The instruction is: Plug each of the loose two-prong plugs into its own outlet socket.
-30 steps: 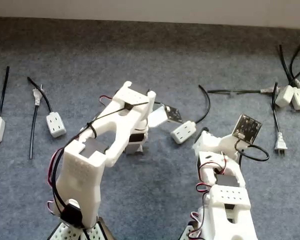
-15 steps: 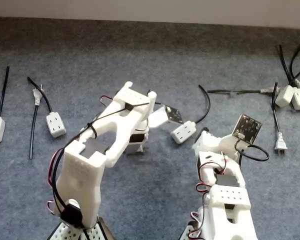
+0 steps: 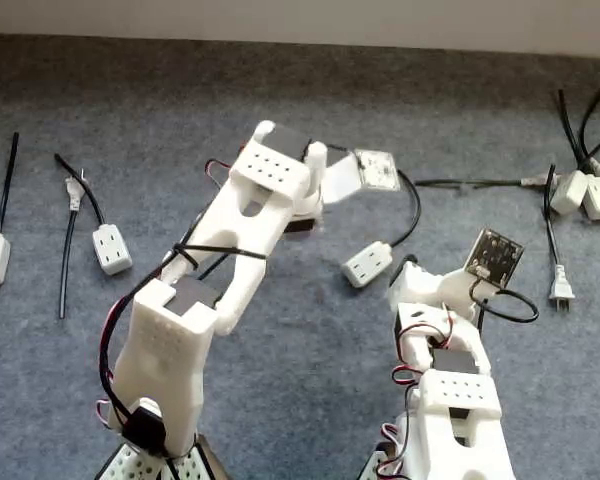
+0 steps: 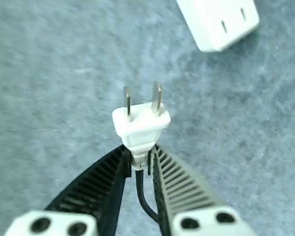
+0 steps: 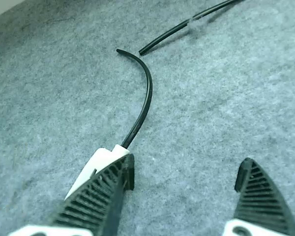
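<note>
The left gripper (image 4: 137, 162), clamped on a white two-prong plug (image 4: 140, 123), holds it prongs-forward above the grey carpet (image 4: 49, 73), near a white outlet socket (image 4: 219, 22). The right gripper (image 5: 187, 169), jaws spread wide, sits just beside that socket.

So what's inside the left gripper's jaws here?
A white two-prong plug, pinched at its neck by the left gripper, prongs pointing outward. Its black cord runs back between the jaws; where it leads cannot be seen.

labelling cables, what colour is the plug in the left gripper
White plug on a black cord; best seen in the left wrist view.
</note>
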Controlling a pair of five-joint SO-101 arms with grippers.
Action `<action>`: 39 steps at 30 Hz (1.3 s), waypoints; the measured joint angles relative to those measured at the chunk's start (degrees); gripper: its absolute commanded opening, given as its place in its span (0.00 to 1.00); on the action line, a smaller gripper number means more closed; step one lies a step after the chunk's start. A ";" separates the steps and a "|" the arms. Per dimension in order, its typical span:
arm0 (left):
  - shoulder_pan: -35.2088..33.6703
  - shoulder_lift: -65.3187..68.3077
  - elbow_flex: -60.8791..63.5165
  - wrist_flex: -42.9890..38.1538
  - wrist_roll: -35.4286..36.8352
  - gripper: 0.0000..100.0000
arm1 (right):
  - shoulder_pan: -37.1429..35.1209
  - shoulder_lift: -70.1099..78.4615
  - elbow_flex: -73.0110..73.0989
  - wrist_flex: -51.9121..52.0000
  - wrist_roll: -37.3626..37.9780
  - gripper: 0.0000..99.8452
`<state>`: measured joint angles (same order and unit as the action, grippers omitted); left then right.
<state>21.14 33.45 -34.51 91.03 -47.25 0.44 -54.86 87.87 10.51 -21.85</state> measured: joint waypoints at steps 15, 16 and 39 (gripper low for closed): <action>2.02 -13.10 -23.74 7.82 12.92 0.01 | 1.58 0.00 0.00 0.00 0.00 0.33; 1.85 -13.89 -23.82 7.91 15.30 0.01 | 1.58 0.00 0.00 0.00 0.00 0.33; 3.52 -56.00 25.05 -2.46 33.41 0.00 | 1.58 0.00 0.00 0.00 0.00 0.33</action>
<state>24.66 -22.55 -9.45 88.57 -13.85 2.02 -54.86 87.87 10.51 -21.85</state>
